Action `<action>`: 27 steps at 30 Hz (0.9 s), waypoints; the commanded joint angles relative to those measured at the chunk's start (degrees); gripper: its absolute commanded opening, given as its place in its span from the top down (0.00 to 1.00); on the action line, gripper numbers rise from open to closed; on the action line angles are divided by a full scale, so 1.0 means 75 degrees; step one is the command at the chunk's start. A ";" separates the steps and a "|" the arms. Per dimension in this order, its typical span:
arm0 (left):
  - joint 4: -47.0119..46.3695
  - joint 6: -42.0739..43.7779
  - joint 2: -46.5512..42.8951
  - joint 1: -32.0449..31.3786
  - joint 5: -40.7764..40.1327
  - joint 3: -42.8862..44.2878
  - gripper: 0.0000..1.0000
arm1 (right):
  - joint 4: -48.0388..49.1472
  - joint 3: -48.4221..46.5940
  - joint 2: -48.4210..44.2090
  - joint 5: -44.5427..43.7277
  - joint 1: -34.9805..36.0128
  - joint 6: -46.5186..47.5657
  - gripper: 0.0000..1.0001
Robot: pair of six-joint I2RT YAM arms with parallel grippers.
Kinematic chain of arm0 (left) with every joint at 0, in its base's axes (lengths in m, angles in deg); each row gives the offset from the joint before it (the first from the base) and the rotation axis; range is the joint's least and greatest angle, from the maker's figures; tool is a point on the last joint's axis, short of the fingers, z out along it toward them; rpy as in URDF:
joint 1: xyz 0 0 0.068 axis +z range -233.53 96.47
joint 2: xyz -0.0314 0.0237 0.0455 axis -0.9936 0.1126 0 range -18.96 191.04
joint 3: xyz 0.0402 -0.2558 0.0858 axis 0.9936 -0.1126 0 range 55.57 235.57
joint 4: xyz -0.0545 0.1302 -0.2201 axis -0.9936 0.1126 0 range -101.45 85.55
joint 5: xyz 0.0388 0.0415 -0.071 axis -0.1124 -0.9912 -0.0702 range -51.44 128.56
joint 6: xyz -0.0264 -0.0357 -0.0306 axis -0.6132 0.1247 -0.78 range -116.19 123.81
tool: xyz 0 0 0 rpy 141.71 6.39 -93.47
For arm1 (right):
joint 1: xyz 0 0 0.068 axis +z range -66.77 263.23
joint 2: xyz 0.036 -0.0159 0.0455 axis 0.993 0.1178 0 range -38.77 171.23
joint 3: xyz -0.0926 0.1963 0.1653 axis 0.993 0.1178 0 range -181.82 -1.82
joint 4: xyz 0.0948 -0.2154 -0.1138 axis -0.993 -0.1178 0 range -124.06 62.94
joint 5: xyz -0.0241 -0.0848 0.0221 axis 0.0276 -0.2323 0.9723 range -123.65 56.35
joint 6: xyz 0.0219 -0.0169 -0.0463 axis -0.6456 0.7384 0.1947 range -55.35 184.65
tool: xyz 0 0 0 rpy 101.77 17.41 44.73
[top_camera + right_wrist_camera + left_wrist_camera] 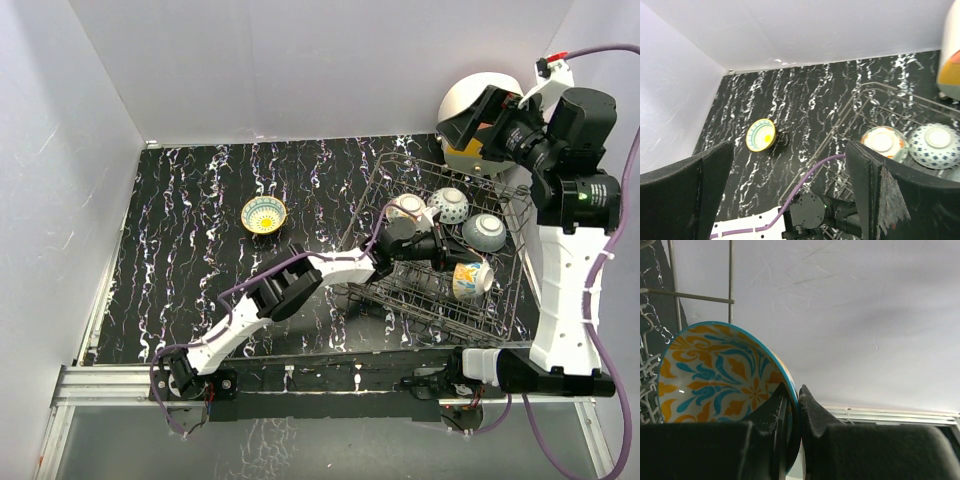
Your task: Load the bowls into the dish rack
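Gripping a bowl (715,371) by its rim, our left gripper (793,392) hovers over the rack (420,305) at three o'clock; our right gripper (790,170) gapes.

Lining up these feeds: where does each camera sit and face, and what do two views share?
Top external: above, behind the bases, looking down at the dish rack; left arm and right arm show.
Left wrist: low in the rack, facing a white wall; left fingers pinch the orange-and-blue bowl.
Right wrist: high, looking down; open right fingers.
Shared: top and right wrist see the yellow bowl.
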 commanded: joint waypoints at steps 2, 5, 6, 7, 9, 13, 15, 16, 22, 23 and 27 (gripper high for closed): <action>-0.1455 -0.1588 0.0597 -0.0113 0.0342 0.1044 1.00 | -0.0147 0.0053 -0.0535 -0.0945 -0.0016 0.0581 0.01; -0.1058 -0.1754 0.0738 -0.0149 0.0526 0.1182 1.00 | -0.0183 0.0182 -0.0626 -0.1121 0.0013 0.0636 0.01; -0.0915 -0.1746 0.0714 -0.0150 0.0601 0.1141 1.00 | -0.0183 0.0233 -0.0639 -0.1142 0.0012 0.0643 0.01; -0.0759 -0.1720 0.0662 -0.0156 0.0682 0.1003 1.00 | -0.0183 0.0255 -0.0651 -0.1154 0.0010 0.0637 0.01; -0.0476 -0.1601 0.0512 -0.0144 0.0855 0.0779 1.00 | -0.0184 0.0306 -0.0649 -0.1168 0.0020 0.0652 0.01; -0.0247 -0.1519 0.0124 -0.0098 0.1020 0.0044 1.00 | -0.0183 0.0430 -0.0626 -0.1146 0.0013 0.0638 0.01; -0.0162 -0.1505 -0.0156 -0.0053 0.1042 -0.0537 1.00 | -0.0183 0.0523 -0.0643 -0.1145 0.0019 0.0635 0.01; -0.0114 -0.1460 -0.0298 -0.0020 0.1048 -0.0814 1.00 | -0.0183 0.0590 -0.0672 -0.1154 0.0021 0.0642 0.01; 0.0864 -0.0619 -0.1007 0.0132 0.1007 -0.1785 0.79 | -0.0183 0.0941 -0.0805 -0.1126 0.0020 0.0634 0.01; 0.1075 -0.0441 -0.1074 0.0156 0.1014 -0.1784 0.71 | -0.0183 0.0971 -0.0818 -0.1112 0.0019 0.0644 0.01; 0.1596 -0.0010 -0.1253 0.0284 0.0948 -0.1813 0.52 | -0.0245 0.1000 -0.0833 -0.1087 0.0017 0.0640 0.01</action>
